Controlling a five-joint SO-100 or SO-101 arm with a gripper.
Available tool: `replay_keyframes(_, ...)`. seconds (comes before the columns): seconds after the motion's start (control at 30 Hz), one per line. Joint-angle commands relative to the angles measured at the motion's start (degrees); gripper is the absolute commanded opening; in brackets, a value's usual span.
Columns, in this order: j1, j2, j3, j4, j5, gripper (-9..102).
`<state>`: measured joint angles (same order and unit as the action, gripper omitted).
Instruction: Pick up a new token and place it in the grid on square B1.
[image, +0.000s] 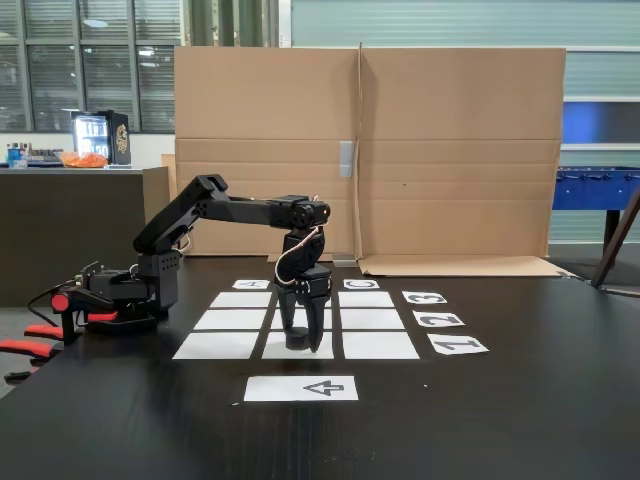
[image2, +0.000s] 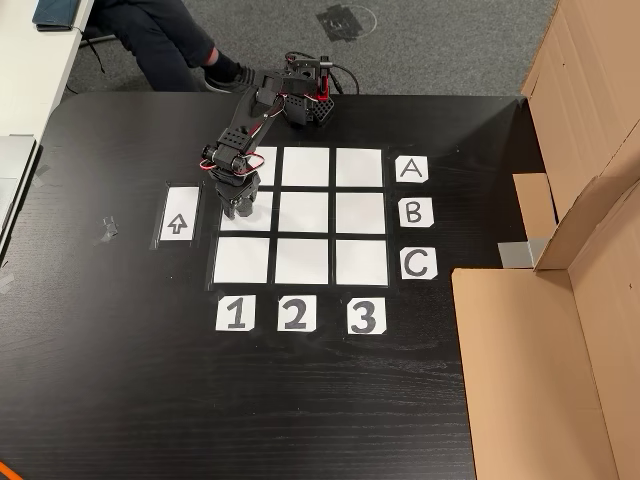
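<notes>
1. From my remote seat I see the tool (image: 297, 340) pointing straight down over the near middle paper of the grid (image: 371, 320) in the fixed view; in the other view it (image2: 241, 211) hangs over square B1 (image2: 246, 225), the middle cell of the column above the 1 label (image2: 235, 314).
2. The token (image: 297, 341) is a small dark puck at the fingertips, resting on or just above that paper. The two fingers stand on either side of it, a slit of white showing between them higher up; I cannot tell whether they press on it or stand slightly spread.
3. Edges: the counter (image2: 120, 380) is black, and its near edge in the fixed view lies well away from the grid. Folded cardboard (image: 455, 150) walls off the far side in the fixed view, and more of it lies over the right edge in the other view.
4. Open room: the wide bare stretch of counter below the number labels and to the left of the arrow sheet (image2: 179, 214) in the other view.
5. Counts: nine white papers in the grid, three letter labels (A, B, C), three number labels (1, 2, 3), one arrow sheet, one token that I can see, one arm (image: 230, 208).
6. A person's legs (image2: 160, 40) show beyond the counter's far edge in the other view.
</notes>
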<state>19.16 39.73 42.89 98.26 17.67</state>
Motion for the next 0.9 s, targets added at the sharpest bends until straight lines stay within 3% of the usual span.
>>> replay_keyframes(0.0,0.70,2.29,-1.93,0.09,0.35,27)
replay_keyframes(0.87,-0.35,21.71,-0.35,1.23,1.14,27)
